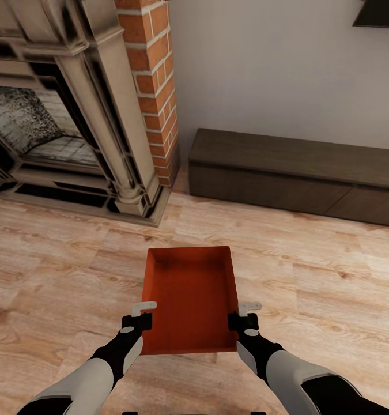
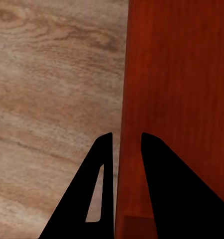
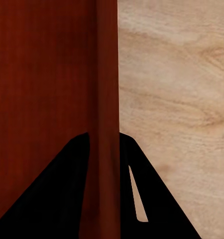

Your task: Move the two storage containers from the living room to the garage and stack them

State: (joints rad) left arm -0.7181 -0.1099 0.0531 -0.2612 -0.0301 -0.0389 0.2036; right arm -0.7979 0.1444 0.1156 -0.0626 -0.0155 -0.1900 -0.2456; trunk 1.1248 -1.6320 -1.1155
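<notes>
- The room, seen from the robot's head: a light wood-plank floor fills the lower half; a pale wall rises behind it; this is the living room, so by my reading the garage part of the task is not yet begun
- An ornate stone fireplace stands at the far left, with a red brick chimney rising beside it
- A long, dark, low bench runs along the wall to the right of the chimney; nothing sits on it in this view
- One orange-red open-top bin is straight ahead of the robot, between its two arms; its long axis points away from the robot toward the wall; whether it rests on the planks or is lifted just clear, I cannot tell
- The left pincer is at the bin's left long wall, near the end closest to the robot; its wrist view shows one finger either side of that wall, closed on it
- The right pincer mirrors it on the right long wall; its fingers clamp that wall too
- Both arms are equally near, gripping opposite sides; carrying will likely need them to move together
</notes>
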